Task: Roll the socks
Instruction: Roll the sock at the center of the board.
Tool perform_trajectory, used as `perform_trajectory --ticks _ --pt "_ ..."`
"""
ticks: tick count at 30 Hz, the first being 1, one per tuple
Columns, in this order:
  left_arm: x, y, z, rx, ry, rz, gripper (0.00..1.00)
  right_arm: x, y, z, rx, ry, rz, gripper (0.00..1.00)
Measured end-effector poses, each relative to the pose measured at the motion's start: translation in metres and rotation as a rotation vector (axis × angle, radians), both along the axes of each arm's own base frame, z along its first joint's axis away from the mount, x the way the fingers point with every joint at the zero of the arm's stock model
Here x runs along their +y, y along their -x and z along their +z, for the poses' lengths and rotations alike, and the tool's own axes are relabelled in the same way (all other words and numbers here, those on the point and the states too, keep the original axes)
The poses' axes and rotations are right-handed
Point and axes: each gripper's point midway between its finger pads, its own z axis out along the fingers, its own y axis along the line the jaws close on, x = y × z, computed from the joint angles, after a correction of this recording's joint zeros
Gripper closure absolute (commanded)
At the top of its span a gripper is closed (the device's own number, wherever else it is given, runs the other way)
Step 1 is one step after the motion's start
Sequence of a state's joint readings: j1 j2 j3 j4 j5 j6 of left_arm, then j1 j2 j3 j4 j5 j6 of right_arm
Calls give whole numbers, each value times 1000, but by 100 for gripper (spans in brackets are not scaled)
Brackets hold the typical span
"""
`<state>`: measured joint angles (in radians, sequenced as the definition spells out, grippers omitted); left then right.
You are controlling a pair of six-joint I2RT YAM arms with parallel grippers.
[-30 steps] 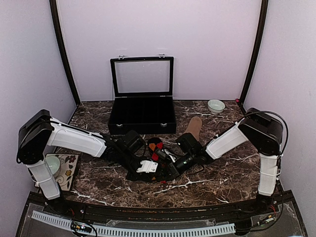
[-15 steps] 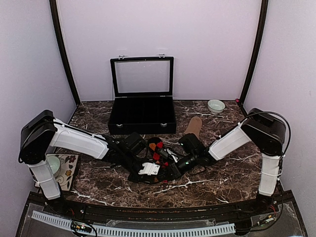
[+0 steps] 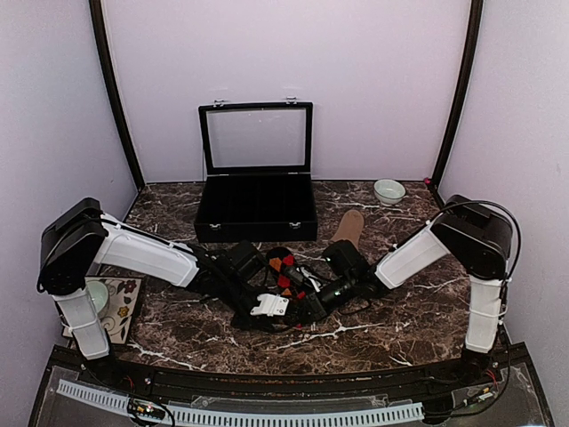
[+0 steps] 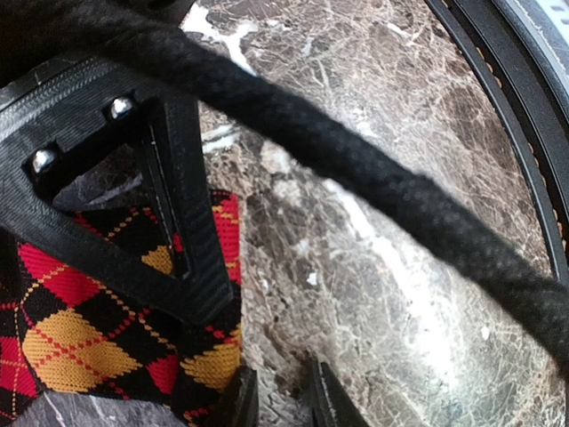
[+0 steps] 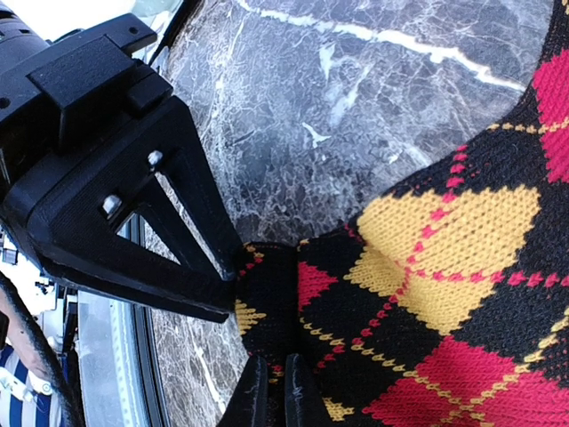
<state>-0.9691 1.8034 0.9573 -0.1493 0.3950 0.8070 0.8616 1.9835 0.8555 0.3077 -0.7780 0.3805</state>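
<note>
A black argyle sock [image 3: 283, 271] with red and yellow diamonds lies bunched on the marble table [image 3: 391, 311], between both grippers. My right gripper [image 3: 302, 298] is shut on a folded edge of it; in the right wrist view the closed tips [image 5: 274, 391] pinch the fold of the sock [image 5: 427, 294]. My left gripper [image 3: 277, 311] is right beside it. In the left wrist view its tips [image 4: 282, 405] stand a narrow gap apart with bare marble between them, and the sock's edge [image 4: 71, 338] lies against the left finger. A tan sock [image 3: 349, 227] lies flat behind.
An open black case [image 3: 256, 209] stands at the back centre. A white bowl [image 3: 388, 190] is at the back right. A floral mat [image 3: 120, 307] with a cup [image 3: 94, 295] is at the left edge. A black cable [image 4: 356, 178] crosses the left wrist view.
Both grippers have shifted slightly toward the near edge, staying together at the argyle sock. The sock's bunched end has moved a little with them.
</note>
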Motion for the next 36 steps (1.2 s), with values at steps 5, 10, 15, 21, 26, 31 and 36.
perform_trajectory --ticks 5,10,15,21,26,31,36 --pt "14 8 12 8 -42 -13 73 0 0 -1 4 -14 7 97" --pt "21 19 39 23 -23 -42 72 2 1 -1 18 -31 22 98" --pt "17 18 42 26 4 -33 73 4 0 0 36 -31 16 99" --pt "6 12 25 35 -3 -23 76 5 1 0 41 -30 11 100" --pt "-1 8 12 47 -18 -16 77 3 2 -2 31 -32 1 100" --pt "-4 1 11 17 -11 -5 76 3 2 -2 25 -35 -3 100" --pt "-5 3 20 16 8 -9 71 4 2 -1 24 -35 -2 100"
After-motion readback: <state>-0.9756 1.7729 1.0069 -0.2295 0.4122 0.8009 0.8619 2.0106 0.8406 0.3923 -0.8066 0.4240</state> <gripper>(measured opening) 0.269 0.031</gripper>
